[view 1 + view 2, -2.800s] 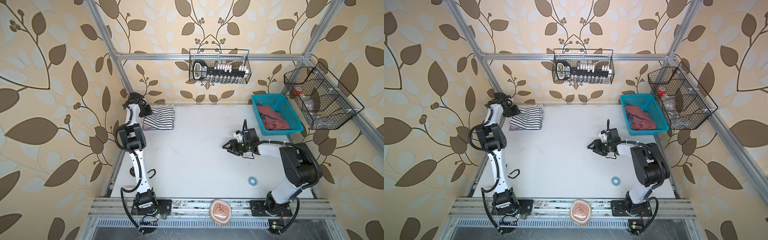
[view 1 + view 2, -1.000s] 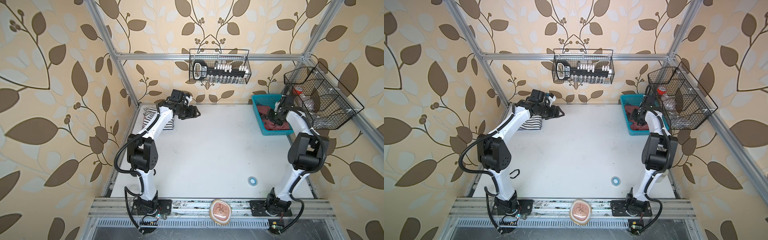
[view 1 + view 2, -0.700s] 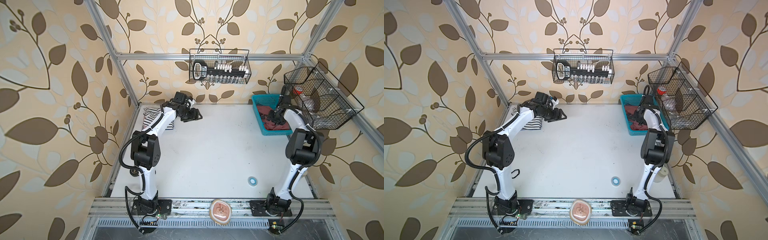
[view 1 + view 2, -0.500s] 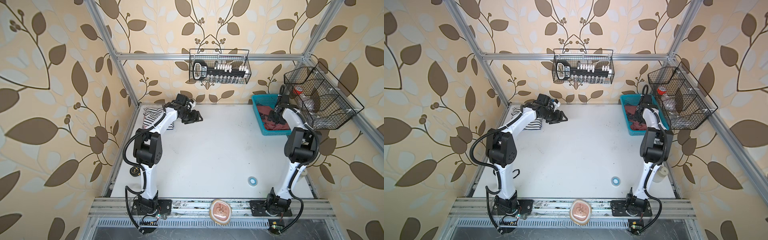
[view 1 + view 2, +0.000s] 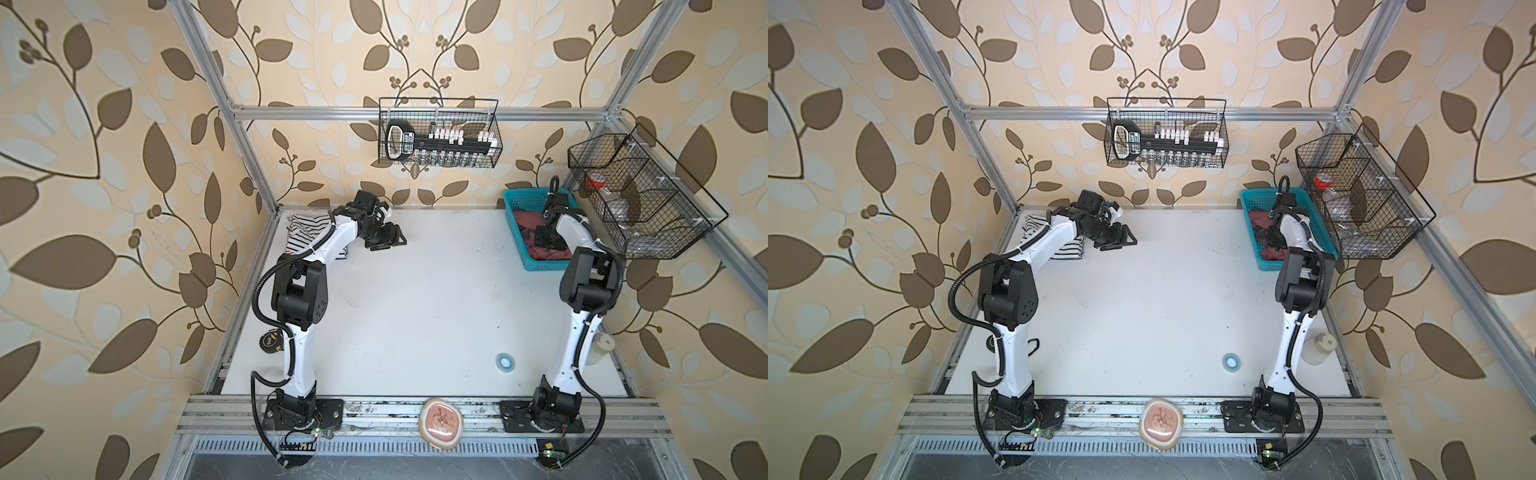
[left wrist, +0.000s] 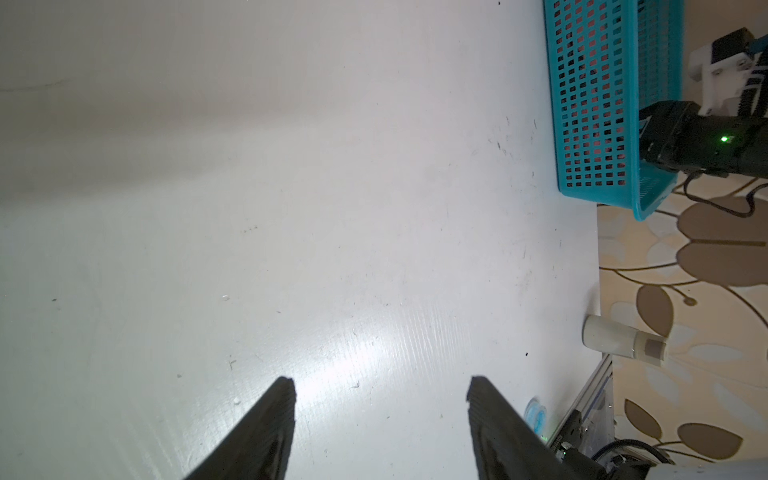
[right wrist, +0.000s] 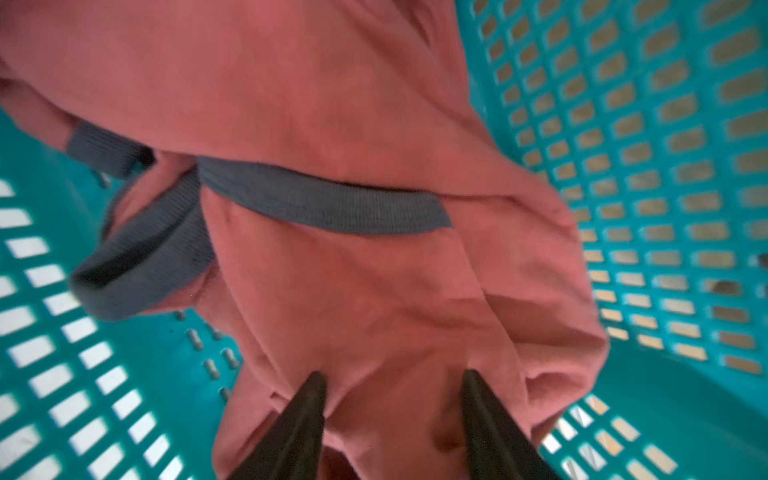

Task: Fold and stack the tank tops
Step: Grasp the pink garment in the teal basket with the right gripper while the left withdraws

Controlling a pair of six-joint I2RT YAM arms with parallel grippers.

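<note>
Dusty red tank top (image 7: 374, 104) next for folding: right end effector (image 7: 390, 378), now inside the basket (image 7: 644, 124), narrows around it, grip unclear; left end effector (image 6: 380, 384) open, empty.

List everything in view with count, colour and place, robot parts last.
table: one, white, centre.
striped tank tops: folded pile, black-and-white stripes showing, back left corner; count unclear behind the arm.
dusty red tank top: one, grey-blue trim, crumpled in the plastic basket.
plastic basket: one, teal, back right corner.
wire baskets: two, black, on back and right rails.
tape roll: one, blue, front right of table.
bottle: one, white, on the table near its front right edge.
tape measure: one, black and yellow, table's left edge.
disc: one, pinkish, front rail.
left end effector: one, black, open over bare table.
right end effector: one, black, inside the plastic basket, tips apart against the dusty red top; grip unclear.
</note>
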